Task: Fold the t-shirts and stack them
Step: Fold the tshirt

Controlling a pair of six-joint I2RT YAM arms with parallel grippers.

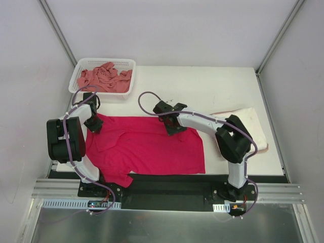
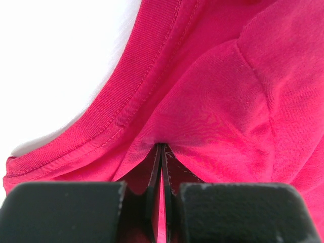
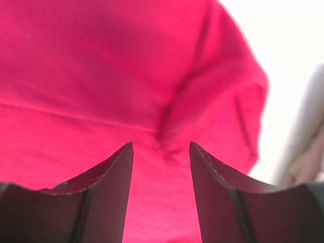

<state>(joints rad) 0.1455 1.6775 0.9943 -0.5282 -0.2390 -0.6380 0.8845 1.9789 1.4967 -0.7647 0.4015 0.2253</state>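
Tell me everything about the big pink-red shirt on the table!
The bright pink-red t-shirt looks like soft knit cloth. It is spread nearly flat on the white table between the two arms, with a few wrinkles. One short sleeve reaches the table's near edge. Its ribbed neckband has a stitched seam. The left pincer is shut on a pinched fold beside that neckband. The right pincer is open over the shirt's far right corner, with nothing between its jaws.

The magenta-red t-shirt (image 1: 147, 144) is plain, its collar band stitched in the same colour. The salmon-pink t-shirt (image 1: 104, 78) is dusty and unpatterned, against a white mesh basket (image 1: 105, 60). The cream-white t-shirt (image 1: 253, 125) has a thin pinkish edge. The table (image 1: 202, 86) is white; the left arm (image 1: 63, 139) and right arm (image 1: 233, 140) are black and white
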